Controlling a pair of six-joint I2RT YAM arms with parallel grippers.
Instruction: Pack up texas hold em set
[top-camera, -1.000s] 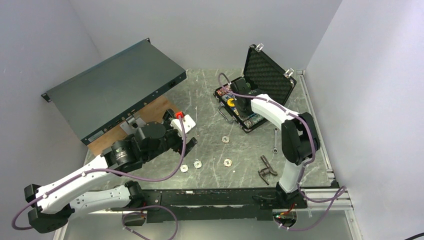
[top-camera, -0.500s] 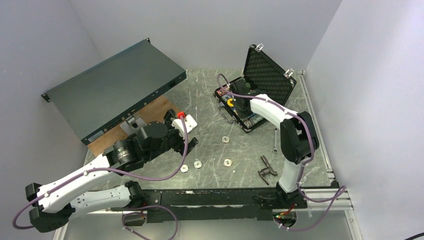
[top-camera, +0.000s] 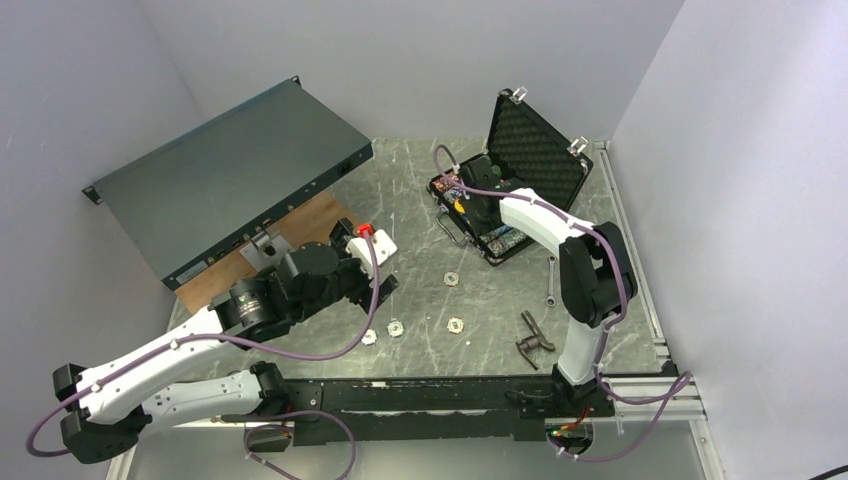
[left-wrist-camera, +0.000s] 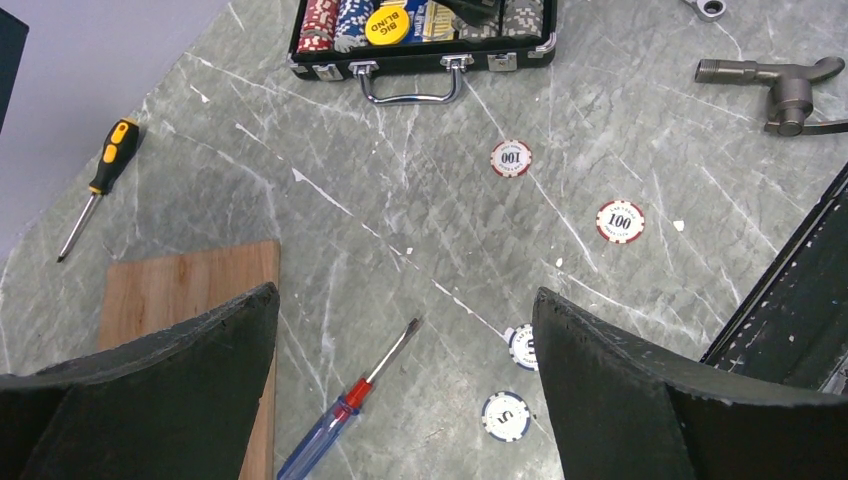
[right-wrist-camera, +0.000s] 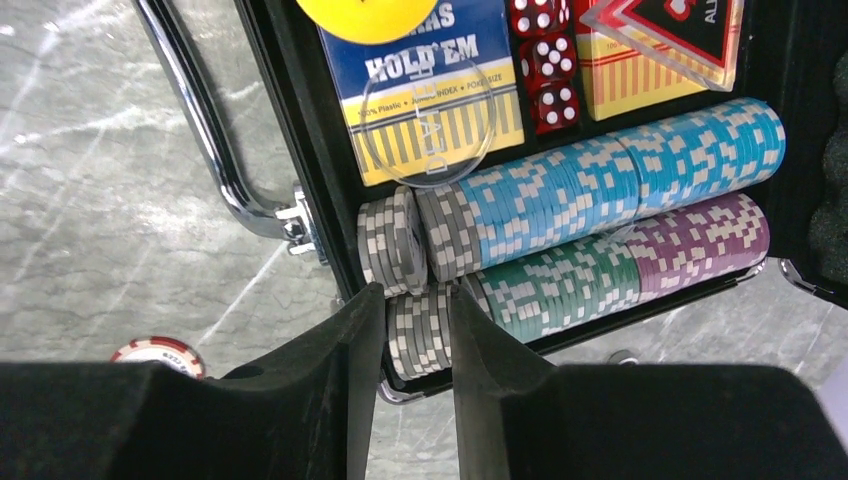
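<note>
The black briefcase (top-camera: 530, 150) stands open right of centre in the overhead view, lid upright, with chip rows (right-wrist-camera: 610, 190) packed below the blue-yellow card deck (right-wrist-camera: 430, 90). The right gripper (right-wrist-camera: 417, 300) hangs over it, jaws almost together around a short stack of grey-white chips (right-wrist-camera: 420, 340); whether they pinch it I cannot tell. The left gripper (left-wrist-camera: 405, 295) gapes wide and empty over four loose chips (left-wrist-camera: 620, 221).

Black case (left-wrist-camera: 410, 60) open, foam-lined lid (top-camera: 535, 150) upright; inside lie coloured chip rows (right-wrist-camera: 600, 210), card deck (right-wrist-camera: 430, 70) and yellow disc (left-wrist-camera: 387, 24). Four loose chips (left-wrist-camera: 511, 158) lie flat outside, off its handle (left-wrist-camera: 410, 98) side.
</note>
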